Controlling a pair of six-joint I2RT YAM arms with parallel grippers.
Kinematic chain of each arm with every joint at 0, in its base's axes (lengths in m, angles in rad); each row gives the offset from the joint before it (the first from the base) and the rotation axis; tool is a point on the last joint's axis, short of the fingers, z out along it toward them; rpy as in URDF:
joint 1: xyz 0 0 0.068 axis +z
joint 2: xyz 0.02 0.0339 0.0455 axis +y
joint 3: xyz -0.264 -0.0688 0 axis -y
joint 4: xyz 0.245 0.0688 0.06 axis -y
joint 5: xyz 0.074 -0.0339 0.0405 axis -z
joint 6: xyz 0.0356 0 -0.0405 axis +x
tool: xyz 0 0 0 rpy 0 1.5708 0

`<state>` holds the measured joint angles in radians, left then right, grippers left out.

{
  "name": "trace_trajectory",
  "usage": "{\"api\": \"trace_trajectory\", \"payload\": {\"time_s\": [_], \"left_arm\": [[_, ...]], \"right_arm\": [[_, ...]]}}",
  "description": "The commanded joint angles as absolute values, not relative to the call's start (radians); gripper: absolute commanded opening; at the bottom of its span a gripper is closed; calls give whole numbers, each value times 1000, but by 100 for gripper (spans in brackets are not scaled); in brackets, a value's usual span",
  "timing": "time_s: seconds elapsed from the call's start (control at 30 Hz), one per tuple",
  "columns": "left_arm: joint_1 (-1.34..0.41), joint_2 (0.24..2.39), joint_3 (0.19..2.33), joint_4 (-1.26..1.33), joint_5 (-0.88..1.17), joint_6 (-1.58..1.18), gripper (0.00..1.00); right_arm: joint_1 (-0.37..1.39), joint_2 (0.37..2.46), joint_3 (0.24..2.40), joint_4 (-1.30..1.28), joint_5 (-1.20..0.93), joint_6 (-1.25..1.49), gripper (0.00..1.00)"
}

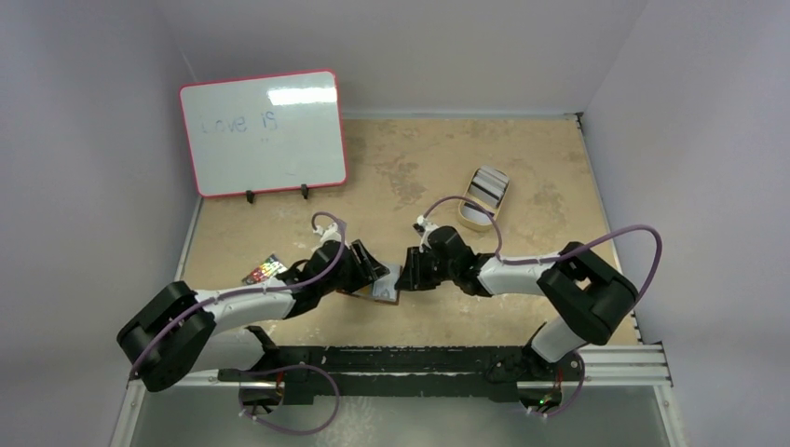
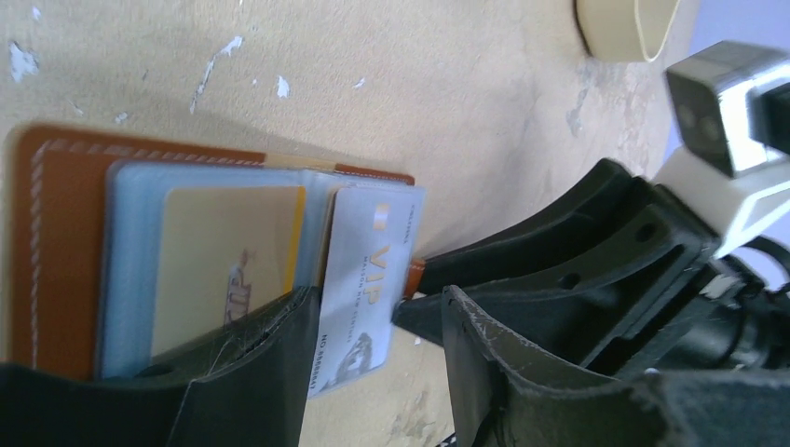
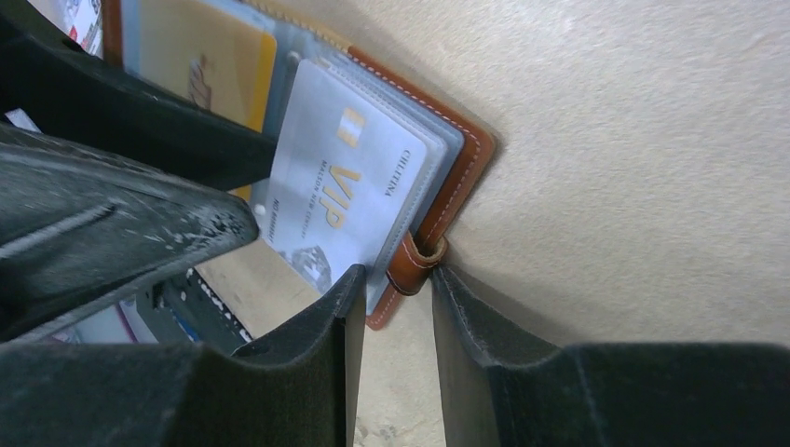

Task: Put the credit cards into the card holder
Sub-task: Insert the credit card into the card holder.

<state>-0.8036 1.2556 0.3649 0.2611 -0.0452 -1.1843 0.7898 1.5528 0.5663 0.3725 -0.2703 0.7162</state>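
I find the card holder (image 1: 384, 289) lying open on the tabletop (image 1: 391, 177) between the arms, with a silver card (image 2: 368, 270) partly in its clear sleeve beside a gold card (image 2: 228, 261). The left pincer (image 2: 382, 298) stands spread about the silver card's end. I judge it should push squarely along the sleeve while the right pincer (image 3: 399, 272) steadies the strap (image 3: 413, 264). The right wrist view shows those jaws close either side of the strap, though I cannot tell whether they bite, and only the overhead view shows more cards (image 1: 489, 184) in the tin (image 1: 477, 216).
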Motion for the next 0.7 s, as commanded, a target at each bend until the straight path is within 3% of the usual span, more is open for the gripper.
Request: {"api": "trace_trajectory", "payload": {"time_s": [0.0,0.27,0.67], "left_arm": [[-772,1176,435,215,-33,-1145,50],[-748,1165,448,95,-56,-1100,50],[-690,1118,533,-97,-118,-1006,52]], "right_arm": [[822,1573,608,440,-282,748,34],[837,1585,632,420,-266,734,35],[841,1513,779,142,-227,342,40]]}}
